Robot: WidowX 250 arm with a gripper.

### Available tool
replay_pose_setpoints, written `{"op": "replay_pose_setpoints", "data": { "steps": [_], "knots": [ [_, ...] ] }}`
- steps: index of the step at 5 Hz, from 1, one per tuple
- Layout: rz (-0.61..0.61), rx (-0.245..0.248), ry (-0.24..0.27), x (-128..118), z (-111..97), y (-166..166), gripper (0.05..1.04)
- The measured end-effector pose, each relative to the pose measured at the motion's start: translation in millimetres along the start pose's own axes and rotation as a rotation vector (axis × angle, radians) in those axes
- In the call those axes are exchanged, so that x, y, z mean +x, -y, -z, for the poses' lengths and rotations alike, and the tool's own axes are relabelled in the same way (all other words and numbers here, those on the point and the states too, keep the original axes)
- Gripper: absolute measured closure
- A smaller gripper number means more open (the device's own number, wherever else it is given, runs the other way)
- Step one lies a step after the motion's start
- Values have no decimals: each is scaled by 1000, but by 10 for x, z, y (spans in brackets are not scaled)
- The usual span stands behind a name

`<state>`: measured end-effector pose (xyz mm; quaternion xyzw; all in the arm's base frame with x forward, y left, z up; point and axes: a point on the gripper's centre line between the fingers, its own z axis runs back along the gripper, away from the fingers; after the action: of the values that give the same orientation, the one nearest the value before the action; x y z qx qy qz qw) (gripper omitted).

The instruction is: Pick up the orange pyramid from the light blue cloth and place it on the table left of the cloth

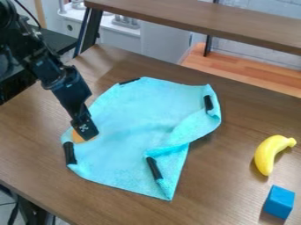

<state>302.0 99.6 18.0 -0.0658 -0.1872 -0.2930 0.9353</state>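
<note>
The black gripper (86, 130) hangs at the left part of a turquoise cloth (138, 127), low over it. A small orange thing (78, 137) shows at the gripper's tip, partly hidden behind it; whether it is held I cannot tell. The cloth lies spread on the table with its right side folded over toward the middle. Several black strips sit along its edges: one at the left corner, one at the top, one at the upper right and one on the lower fold.
On the brown table (35, 145), a yellow banana (269, 154) lies at the right, with a blue block (279, 202) below it near the lower right. A raised brown shelf (200, 22) crosses behind the table on dark metal supports.
</note>
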Motion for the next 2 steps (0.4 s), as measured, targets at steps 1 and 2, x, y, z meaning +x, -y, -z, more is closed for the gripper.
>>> {"op": "replay_pose_setpoints", "data": {
  "steps": [1,2],
  "knots": [
    [7,41,-28,-17,109,-27,417],
    [9,65,-35,-26,119,-49,591]
  ]
}}
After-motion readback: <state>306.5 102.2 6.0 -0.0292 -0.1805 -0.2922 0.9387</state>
